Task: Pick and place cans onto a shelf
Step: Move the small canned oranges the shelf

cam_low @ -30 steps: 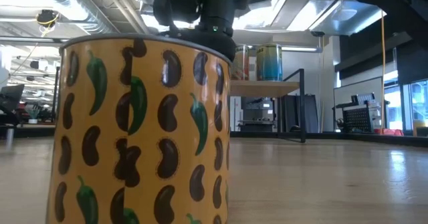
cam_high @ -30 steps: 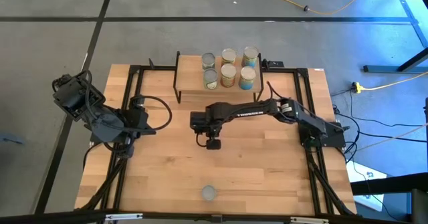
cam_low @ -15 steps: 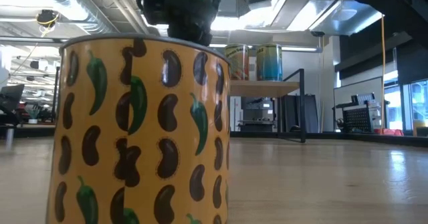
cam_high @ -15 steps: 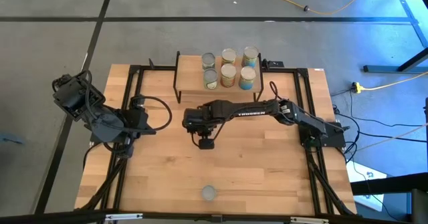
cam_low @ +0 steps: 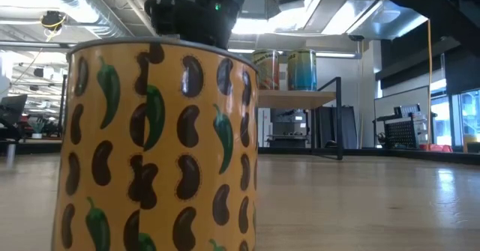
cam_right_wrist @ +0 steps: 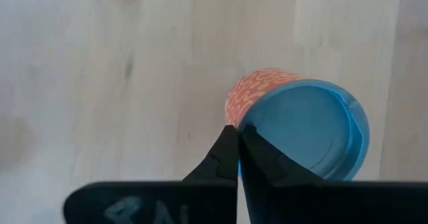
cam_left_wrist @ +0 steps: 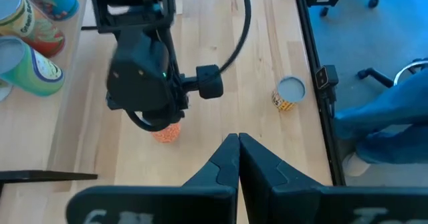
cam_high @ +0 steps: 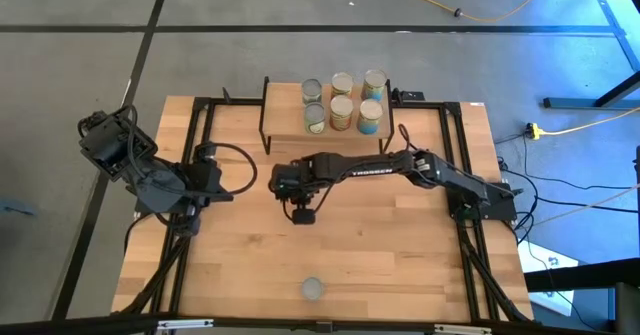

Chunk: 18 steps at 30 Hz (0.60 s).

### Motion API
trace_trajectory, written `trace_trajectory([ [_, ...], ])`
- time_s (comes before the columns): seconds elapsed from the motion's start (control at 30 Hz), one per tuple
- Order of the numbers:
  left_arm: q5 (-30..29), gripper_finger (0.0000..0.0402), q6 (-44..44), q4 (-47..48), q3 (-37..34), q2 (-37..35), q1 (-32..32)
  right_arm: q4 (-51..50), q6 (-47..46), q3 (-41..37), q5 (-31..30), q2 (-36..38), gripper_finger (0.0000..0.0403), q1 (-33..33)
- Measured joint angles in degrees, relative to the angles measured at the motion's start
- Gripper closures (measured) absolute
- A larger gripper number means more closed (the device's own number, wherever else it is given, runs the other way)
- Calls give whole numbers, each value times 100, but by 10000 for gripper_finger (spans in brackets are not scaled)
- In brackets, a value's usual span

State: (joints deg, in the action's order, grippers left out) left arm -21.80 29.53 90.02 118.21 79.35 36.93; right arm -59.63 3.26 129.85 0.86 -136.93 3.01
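Left gripper (cam_left_wrist: pixel 237 142) parked at the table's (cam_high: pixel 400 265) left edge, clenched, empty. Right gripper (cam_high: pixel 302 215) mid-table, fingers pinched together over an orange can (cam_right_wrist: pixel 297 127) standing upright. Yellow can (cam_high: pixel 313 289) near front edge. Six cans (cam_high: pixel 342 103) on shelf (cam_high: pixel 285 125).

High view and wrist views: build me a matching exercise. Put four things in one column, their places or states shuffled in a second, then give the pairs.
Things
1. yellow bean-print can
2. orange can with a blue end
3. group of six cans
4. left gripper

Places or states
A. shut, at the left side of the table
B. standing on the shelf
C. alone by the table edge opposite the shelf
D. mid-table, just past the tips of the shut right gripper

Pairs: 1-C, 2-D, 3-B, 4-A
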Motion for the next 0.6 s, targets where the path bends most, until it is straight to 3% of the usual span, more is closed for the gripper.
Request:
trace_trajectory([
  [0.6,-7,401,314,0,0,0,0,18,11,1,5,-426,388,-6],
])
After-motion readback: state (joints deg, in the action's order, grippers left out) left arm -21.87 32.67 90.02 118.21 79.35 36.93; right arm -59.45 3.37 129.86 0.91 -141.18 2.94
